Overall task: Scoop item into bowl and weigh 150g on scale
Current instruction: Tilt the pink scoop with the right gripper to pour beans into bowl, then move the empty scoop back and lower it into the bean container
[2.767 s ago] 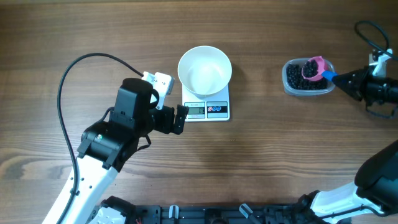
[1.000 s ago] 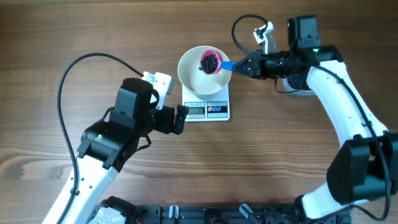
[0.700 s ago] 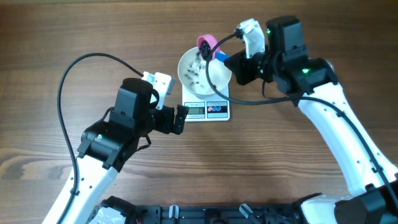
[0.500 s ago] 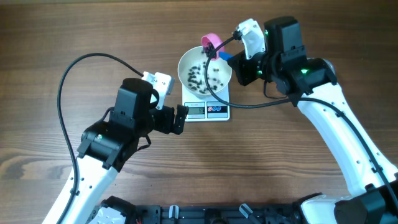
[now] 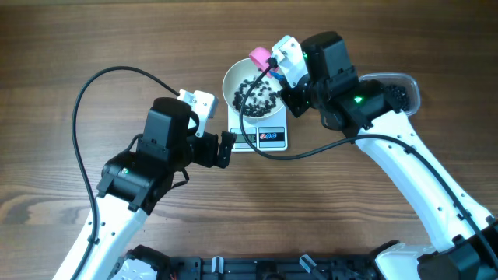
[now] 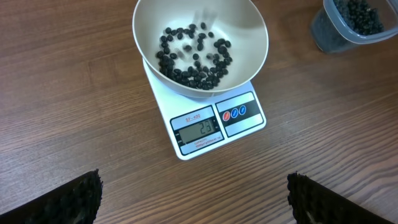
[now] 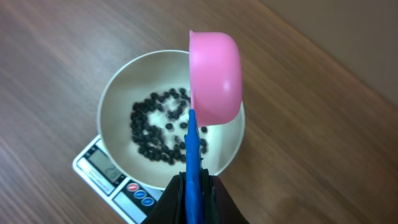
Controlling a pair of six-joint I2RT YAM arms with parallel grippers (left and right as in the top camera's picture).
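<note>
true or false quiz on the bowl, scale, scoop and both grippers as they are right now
1. The bowl sits on the scale. True.
2. The bowl is empty. False: black beans lie in it.
3. The right gripper is shut on the blue handle of the pink scoop. True.
4. The pink scoop is held upright. False: it is tipped on its side above the bowl.
5. The left gripper grips the scale. False: it is open, holds nothing and is apart from the scale.
</note>
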